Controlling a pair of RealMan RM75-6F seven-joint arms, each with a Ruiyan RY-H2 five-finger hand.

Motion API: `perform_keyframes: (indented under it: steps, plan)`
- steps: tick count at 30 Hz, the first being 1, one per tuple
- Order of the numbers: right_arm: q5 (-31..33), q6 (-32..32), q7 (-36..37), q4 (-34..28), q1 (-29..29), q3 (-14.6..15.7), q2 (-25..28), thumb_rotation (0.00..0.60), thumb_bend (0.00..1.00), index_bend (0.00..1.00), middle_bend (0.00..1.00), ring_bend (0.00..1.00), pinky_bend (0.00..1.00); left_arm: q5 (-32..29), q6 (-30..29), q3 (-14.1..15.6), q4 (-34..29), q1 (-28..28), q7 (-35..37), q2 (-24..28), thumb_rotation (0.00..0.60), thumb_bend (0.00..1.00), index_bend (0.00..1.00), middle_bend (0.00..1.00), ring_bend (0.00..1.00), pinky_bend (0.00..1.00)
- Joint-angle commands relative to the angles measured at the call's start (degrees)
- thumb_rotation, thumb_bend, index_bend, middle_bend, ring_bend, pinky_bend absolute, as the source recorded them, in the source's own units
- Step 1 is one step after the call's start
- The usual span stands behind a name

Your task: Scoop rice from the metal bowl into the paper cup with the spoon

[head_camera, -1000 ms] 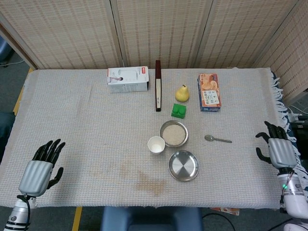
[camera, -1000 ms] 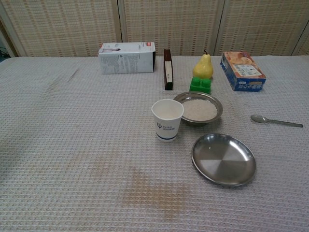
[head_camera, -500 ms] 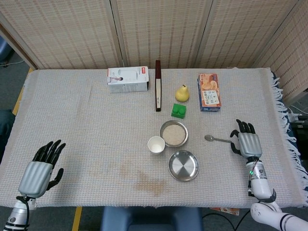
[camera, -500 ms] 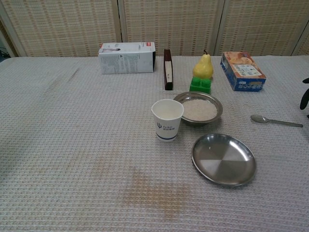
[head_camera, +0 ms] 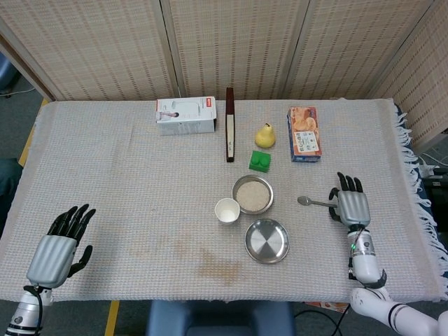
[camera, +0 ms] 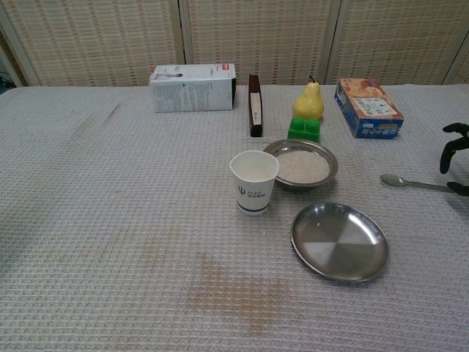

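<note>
1. Head view: the right robot hand [head_camera: 349, 204] has slid in from the tabletop's right edge and now sits over the handle end of the spoon [head_camera: 313, 202], fingers spread and holding nothing. I judge this to be the reach for the spoon, with no grip made yet and scooping not begun.
2. Head view: the left robot hand [head_camera: 59, 245] has stayed where it was near the front left corner, fingers spread and empty.
3. Head view: the metal bowl [head_camera: 253, 194] is a shallow shiny round dish filled with pale, grainy rice. The paper cup [head_camera: 227, 210] stands upright just beside it at its front left, white and thin-walled. A flat, polished metal plate [head_camera: 267, 241] lies in front of the bowl.
4. Chest view: only dark fingertips [camera: 448, 148] of the right robot hand show at the right border, curved above the spoon's [camera: 415, 182] slim steel handle; whether they touch it, I cannot tell.
5. Chest view: the tabletop [camera: 110, 220] wears a waffle-weave cloth with faint brown stains, a soft surface from which a thin spoon may be awkward to lift.
</note>
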State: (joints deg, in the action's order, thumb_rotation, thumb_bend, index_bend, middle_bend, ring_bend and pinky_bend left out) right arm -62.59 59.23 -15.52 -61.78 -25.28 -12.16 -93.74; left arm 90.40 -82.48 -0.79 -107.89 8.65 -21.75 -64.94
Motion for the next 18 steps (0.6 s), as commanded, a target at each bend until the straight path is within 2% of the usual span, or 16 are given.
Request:
perform_keyframes:
  steps: [1, 18]
  plan:
    - [0.16, -1.06, -0.06, 1.19, -0.89, -0.12, -1.08, 0.6, 0.27, 0.49, 0.0, 0.0, 0.0, -0.19, 0.02, -0.1, 0.09, 0.03, 0.05, -0.02, 0.6, 0.46, 0.0, 0.0, 0.0, 0.13]
    - [0.38, -3.23, -0.08, 5.17, -2.77, -0.14, -4.09, 0.6, 0.27, 0.51, 0.0, 0.0, 0.0, -0.41, -0.12, -0.16, 0.44, 0.04, 0.45, 0.21, 0.6, 0.45, 0.0, 0.0, 0.0, 0.13]
